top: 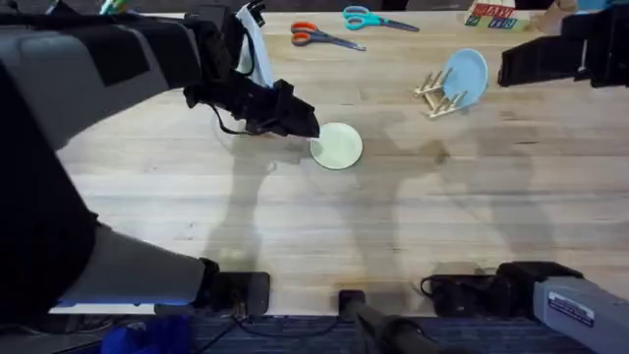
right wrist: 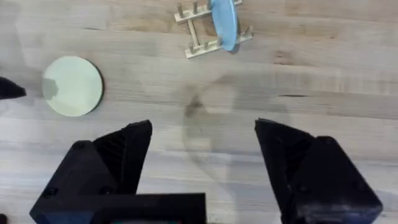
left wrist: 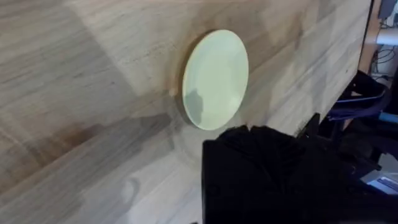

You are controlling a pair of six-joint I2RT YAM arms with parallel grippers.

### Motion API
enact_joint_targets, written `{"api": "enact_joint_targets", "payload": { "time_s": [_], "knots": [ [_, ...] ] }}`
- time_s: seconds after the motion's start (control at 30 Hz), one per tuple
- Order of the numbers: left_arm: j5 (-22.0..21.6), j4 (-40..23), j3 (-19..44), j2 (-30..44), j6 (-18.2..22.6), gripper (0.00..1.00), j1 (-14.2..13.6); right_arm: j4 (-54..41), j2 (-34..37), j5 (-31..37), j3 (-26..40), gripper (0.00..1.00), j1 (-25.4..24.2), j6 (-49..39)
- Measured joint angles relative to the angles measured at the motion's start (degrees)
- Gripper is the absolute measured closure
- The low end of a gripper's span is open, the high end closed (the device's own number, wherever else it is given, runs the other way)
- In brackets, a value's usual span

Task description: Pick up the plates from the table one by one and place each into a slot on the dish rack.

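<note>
On the table [top: 472,197], left of the pale yellow plate [top: 337,146], the left gripper [top: 303,128] hangs with its tip just beside the plate's rim; its fingers are closed. Scissors [top: 324,37] lie beyond the plate. Right of the plate stands the dish rack [top: 437,94], a blue plate [top: 465,77] upright in it. The right gripper [right wrist: 205,155] holds nothing, jaws spread wide, the yellow plate well off to one side.

We see even, bright light from above on the table [top: 442,216], with soft grey arm shadows spread across the planks. The left arm [top: 79,88] looms large and blurred near the overhead lens. The left wrist view is soft, its dark foreground unfocused.
</note>
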Motion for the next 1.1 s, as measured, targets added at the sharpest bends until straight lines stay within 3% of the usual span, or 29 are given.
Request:
{"api": "enact_joint_targets", "payload": {
  "time_s": [0.33,1.1],
  "knots": [
    [-0.2,3.6,-3.0,1.4,0.0,0.958,0.0,0.0,0.0,0.0,0.0,0.007,0.0,0.0],
    [-0.2,8.1,-3.2,6.5,-0.7,0.959,0.0,0.0,0.0,0.0,0.0,0.007,0.0,0.0]
  ]
}}
